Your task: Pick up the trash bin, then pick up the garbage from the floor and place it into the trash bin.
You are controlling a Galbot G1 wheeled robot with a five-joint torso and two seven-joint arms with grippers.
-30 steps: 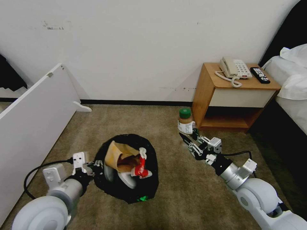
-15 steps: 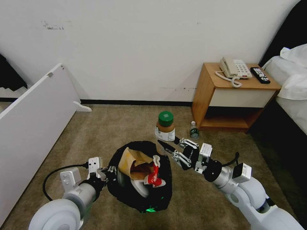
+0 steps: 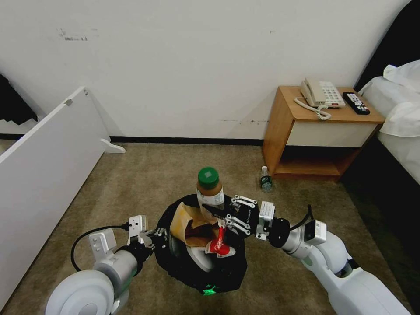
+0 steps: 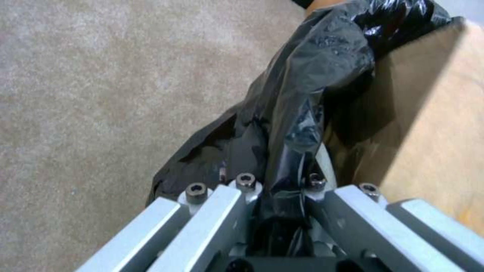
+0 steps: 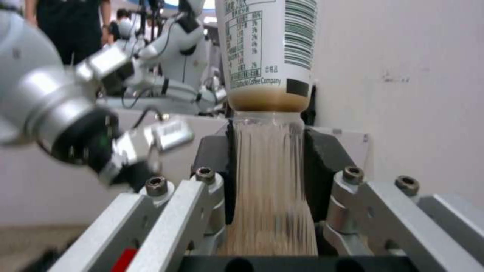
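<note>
Now right tool (image 3: pixel 217 213) is clamped on the green-capped bottle (image 3: pixel 209 189), upright, directly over the trash bin (image 3: pixel 232 271) mouth; drop path is straight down. Left tool (image 3: pixel 154 238) pinches bin's black bag (image 4: pixel 302 113) at the rim, bin off the floor (image 3: pixel 144 179).

I see the trash bin (image 3: pixel 199 267) held off the floor (image 3: pixel 144 175) directly before the robot, between my two arms. My left gripper (image 3: pixel 154 236) sits at the bin's left rim, clamped on the bag (image 4: pixel 302 98). My right gripper (image 3: pixel 217 213) is over the bin's far right rim, gripping a bottle (image 3: pixel 209 189) upright above the opening. A paper bag (image 3: pixel 189 218) and wrapper (image 3: pixel 217 243) lie inside. A small bottle (image 3: pixel 265 179) stands farther right, beside the nightstand (image 3: pixel 321 131).
</note>
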